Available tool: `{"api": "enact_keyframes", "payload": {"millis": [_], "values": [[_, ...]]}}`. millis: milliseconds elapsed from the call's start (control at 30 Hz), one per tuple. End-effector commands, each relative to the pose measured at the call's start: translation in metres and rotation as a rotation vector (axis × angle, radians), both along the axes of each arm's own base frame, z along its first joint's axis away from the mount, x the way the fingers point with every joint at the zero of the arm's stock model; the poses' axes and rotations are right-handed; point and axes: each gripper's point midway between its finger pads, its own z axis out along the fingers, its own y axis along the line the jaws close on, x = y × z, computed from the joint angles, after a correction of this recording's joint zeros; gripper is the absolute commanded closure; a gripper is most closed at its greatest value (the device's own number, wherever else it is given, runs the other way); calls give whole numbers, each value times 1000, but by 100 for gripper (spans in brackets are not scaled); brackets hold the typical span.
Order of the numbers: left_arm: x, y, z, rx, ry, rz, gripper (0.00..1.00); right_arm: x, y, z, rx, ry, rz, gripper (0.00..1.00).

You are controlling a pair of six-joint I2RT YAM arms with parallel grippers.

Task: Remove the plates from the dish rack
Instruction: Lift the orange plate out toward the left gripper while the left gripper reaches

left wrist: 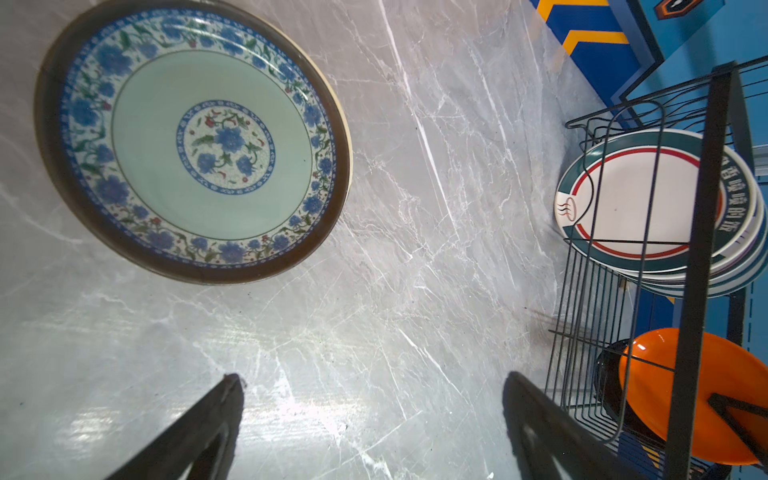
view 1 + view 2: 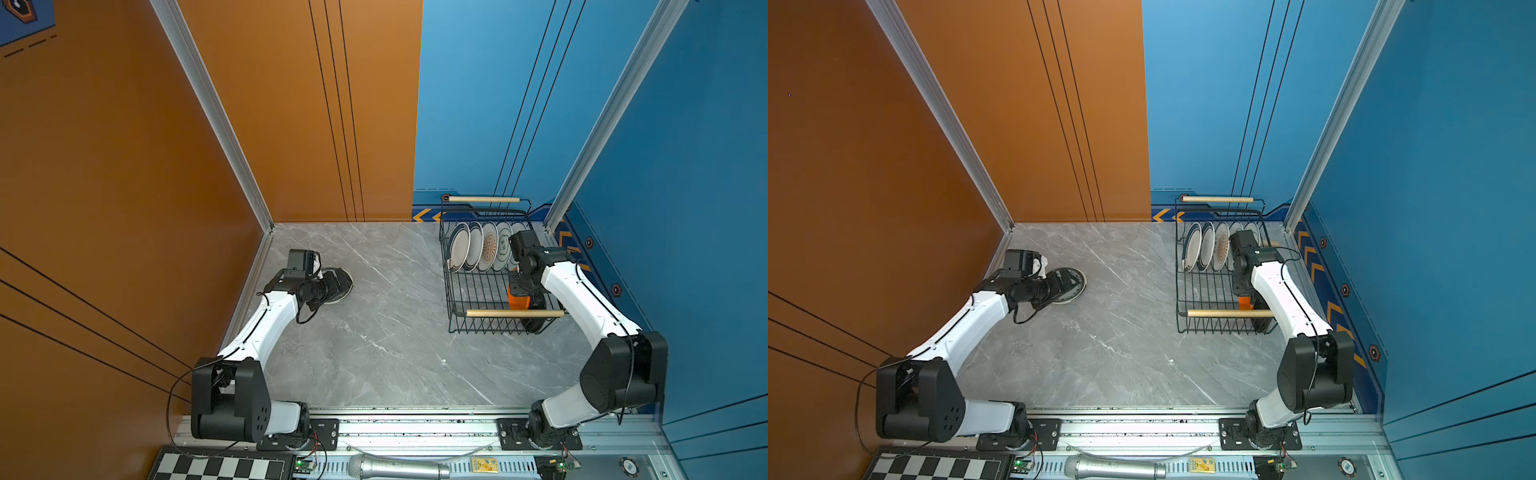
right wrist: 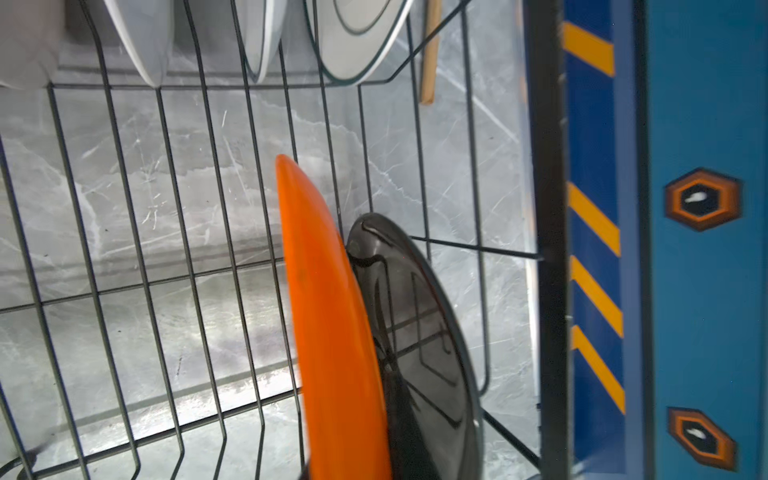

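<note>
The black wire dish rack (image 2: 486, 328) stands at the back right in both top views. Several plates (image 2: 482, 247) stand upright in a row at its far end, the outermost white with a green rim (image 1: 636, 203). At its near end an orange plate (image 3: 332, 332) leans against a black plate (image 3: 419, 332). My right gripper (image 2: 519, 289) reaches down into the rack and is shut on the orange plate (image 2: 518, 302). At the left, a blue floral plate (image 1: 191, 141) lies flat on the table. My left gripper (image 1: 372, 378) hangs open beside it, holding nothing.
A wooden handle (image 2: 515, 313) crosses the rack's near end just in front of the orange plate; another (image 2: 484, 199) tops the far end. The blue wall (image 2: 602, 266) is close behind the rack. A microphone (image 2: 399, 467) and a chessboard (image 2: 220, 467) lie beyond the front rail.
</note>
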Motion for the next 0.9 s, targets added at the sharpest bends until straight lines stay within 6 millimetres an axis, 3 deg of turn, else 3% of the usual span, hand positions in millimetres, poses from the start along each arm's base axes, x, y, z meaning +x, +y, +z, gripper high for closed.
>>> {"api": "enact_keyframes", "payload": {"millis": [0, 200, 400, 600, 733, 867], "values": [[1, 6, 24, 36, -73, 34, 2, -3, -14, 44, -167, -67, -10, 100], [-9, 17, 27, 205, -122, 131, 2, 13, 7, 123, -294, -376, 48, 100], [-7, -5, 34, 127, -127, 70, 2, 30, 53, 178, 131, -816, 99, 100], [-4, -19, 61, 219, -277, 33, 2, 48, 108, 193, 612, -920, 157, 100], [-1, -35, 77, 129, -359, 9, 2, 58, 146, 194, 930, -945, 185, 100], [5, -52, 92, 36, -448, -29, 2, 66, 182, 183, 1177, -826, 185, 100]]}}
